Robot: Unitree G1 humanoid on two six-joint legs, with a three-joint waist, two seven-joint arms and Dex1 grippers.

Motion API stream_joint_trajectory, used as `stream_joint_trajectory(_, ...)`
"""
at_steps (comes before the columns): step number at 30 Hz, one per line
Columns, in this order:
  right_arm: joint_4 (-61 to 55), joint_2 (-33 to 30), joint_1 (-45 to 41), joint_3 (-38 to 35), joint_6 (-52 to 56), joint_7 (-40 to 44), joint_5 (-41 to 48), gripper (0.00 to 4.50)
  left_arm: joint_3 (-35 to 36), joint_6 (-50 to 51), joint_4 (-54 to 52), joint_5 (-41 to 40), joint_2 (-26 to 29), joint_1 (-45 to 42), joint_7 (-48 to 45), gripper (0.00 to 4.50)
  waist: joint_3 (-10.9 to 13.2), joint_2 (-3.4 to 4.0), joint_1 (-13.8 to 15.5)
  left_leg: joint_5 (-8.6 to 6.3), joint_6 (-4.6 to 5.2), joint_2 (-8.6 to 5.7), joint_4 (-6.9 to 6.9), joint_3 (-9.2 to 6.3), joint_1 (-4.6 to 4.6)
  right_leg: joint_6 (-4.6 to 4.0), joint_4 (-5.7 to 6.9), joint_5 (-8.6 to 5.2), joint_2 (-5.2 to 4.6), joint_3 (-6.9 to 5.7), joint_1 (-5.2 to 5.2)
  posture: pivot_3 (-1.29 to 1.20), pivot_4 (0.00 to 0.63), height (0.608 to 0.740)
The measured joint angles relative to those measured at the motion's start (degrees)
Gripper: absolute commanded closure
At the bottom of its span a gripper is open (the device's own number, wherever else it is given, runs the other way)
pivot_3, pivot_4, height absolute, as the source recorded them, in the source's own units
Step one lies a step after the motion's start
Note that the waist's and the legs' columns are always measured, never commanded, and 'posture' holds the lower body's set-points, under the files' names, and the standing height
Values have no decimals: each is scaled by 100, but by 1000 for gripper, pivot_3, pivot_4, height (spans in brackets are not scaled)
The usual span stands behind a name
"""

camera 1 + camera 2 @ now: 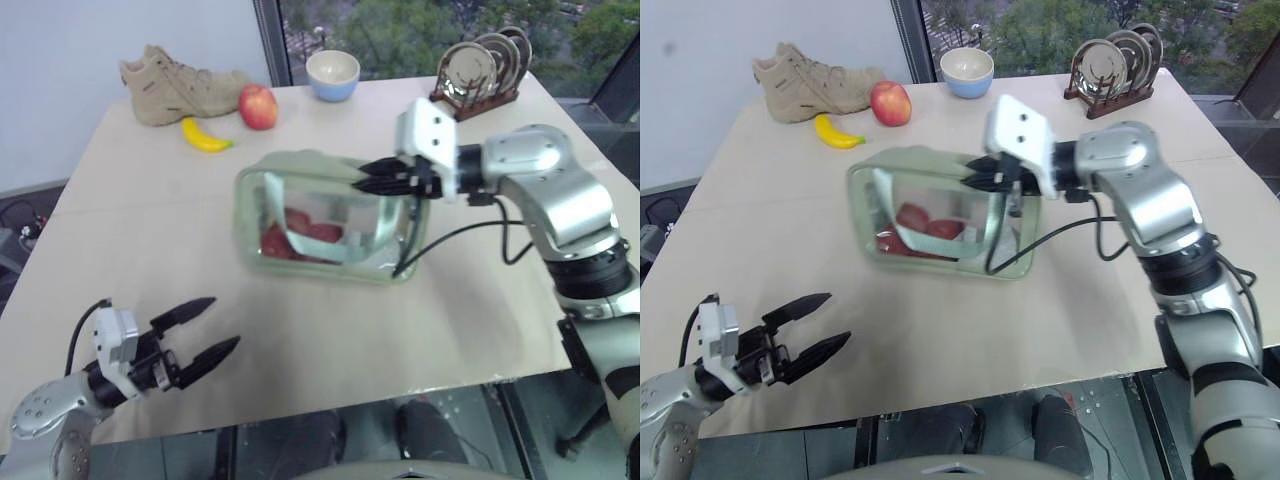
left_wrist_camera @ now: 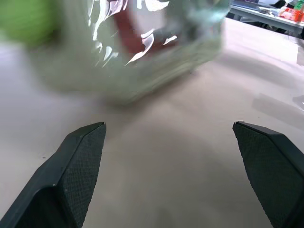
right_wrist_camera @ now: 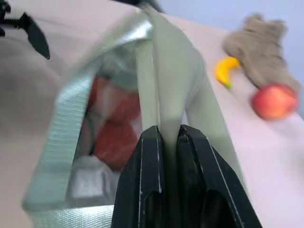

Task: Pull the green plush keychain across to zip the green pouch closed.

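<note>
The green pouch (image 1: 300,235) stands mid-table, its clear side showing reddish contents and a mint strap. My right gripper (image 1: 360,179) is shut at the pouch's top edge, towards its right end. In the right wrist view its fingers (image 3: 152,156) are pressed together over the sage top seam (image 3: 171,71), with no plush between them. A lime-green blur beside the pouch is the green plush keychain (image 2: 23,19). My left gripper (image 1: 225,321) hovers open near the table's front left, short of the pouch (image 2: 156,42) and holding nothing.
A tan boot (image 1: 180,85), a banana (image 1: 205,137) and a red apple (image 1: 258,106) lie at the back left. A bowl (image 1: 332,75) and a plate rack (image 1: 480,70) stand at the back. A black cable (image 1: 440,240) hangs from my right wrist beside the pouch.
</note>
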Motion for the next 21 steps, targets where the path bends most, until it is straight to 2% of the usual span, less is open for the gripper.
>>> stream_joint_trajectory(7,126,-691,574,-349,-1379,227,-307,4446,-224,166,15,-5,-121,-511,309,0,0,1,-15,0,0,4,-2,13,0,0,-4,0,1,11,-1,0,150,740)
stream_joint_trajectory(14,-245,-1029,1822,-416,-2825,191,-745,4446,-684,490,-14,128,-391,-968,926,0,-4,-5,16,0,0,3,10,11,4,1,2,1,1,8,5,0,150,740)
stream_joint_trajectory(21,-477,-1027,2032,-469,-2635,-41,-775,4446,-1449,742,-165,778,-691,-1614,1874,0,-4,-5,88,-1,-2,3,56,18,6,-3,51,3,6,17,8,0,150,740)
